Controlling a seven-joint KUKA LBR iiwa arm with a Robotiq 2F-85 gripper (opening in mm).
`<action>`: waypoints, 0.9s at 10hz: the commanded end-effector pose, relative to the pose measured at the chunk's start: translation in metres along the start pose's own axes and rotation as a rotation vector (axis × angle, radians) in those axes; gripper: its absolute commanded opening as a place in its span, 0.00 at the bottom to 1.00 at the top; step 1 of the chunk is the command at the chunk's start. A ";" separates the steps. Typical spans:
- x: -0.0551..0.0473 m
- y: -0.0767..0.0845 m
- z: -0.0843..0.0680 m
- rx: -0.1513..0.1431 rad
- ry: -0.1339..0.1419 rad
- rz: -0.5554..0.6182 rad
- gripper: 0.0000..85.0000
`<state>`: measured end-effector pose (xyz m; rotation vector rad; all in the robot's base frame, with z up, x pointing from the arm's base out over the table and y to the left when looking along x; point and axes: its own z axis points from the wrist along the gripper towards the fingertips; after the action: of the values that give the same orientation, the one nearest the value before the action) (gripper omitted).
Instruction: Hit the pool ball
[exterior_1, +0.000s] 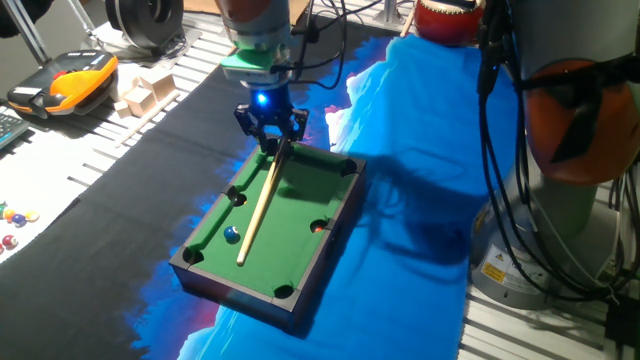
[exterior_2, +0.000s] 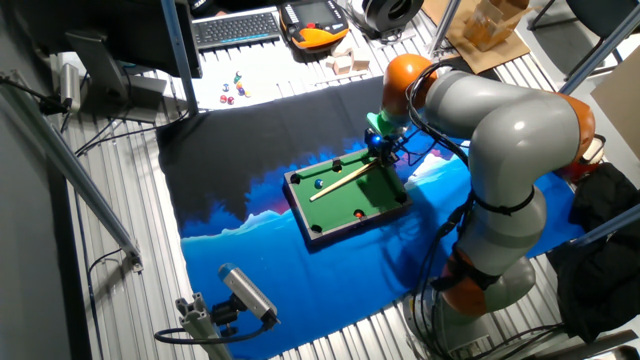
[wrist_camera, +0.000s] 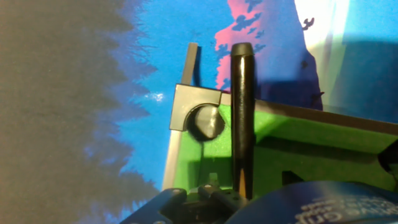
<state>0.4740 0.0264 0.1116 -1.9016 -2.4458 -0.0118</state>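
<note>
At the 12 o'clock end of the miniature pool table (exterior_1: 345, 215), in one fixed view, the pincer (exterior_1: 270, 130) is part open at the butt of the cue stick (exterior_1: 258, 208), which slants down across the green felt towards 6 o'clock. The pool ball (exterior_1: 232, 234), small, glossy and blue, lies on the felt just beside the cue's tip, at about 11 o'clock from it, near the left rail. A small reddish-orange ball (exterior_1: 319, 227) sits by the right side pocket, well apart from both.

The main risk, as I judge it, is a miss: the tip already lies alongside the blue ball, not behind it, so a straight push along the shaft would slide past. A sideways sweep could also clip the rail, or twist the cue in the grip.

The hand view shows only the dark butt (wrist_camera: 241, 118), a corner pocket (wrist_camera: 206, 121) and the blue cloth on the worktop (wrist_camera: 155, 62); the ball is out of its frame. Tip and ball do not touch in either fixed view.
</note>
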 end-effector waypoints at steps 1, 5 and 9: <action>0.000 -0.002 0.002 0.002 -0.003 -0.002 0.60; -0.004 -0.003 0.006 0.002 -0.006 0.004 0.60; -0.006 0.002 0.011 0.001 -0.013 0.017 0.40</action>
<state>0.4773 0.0216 0.1006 -1.9271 -2.4381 0.0032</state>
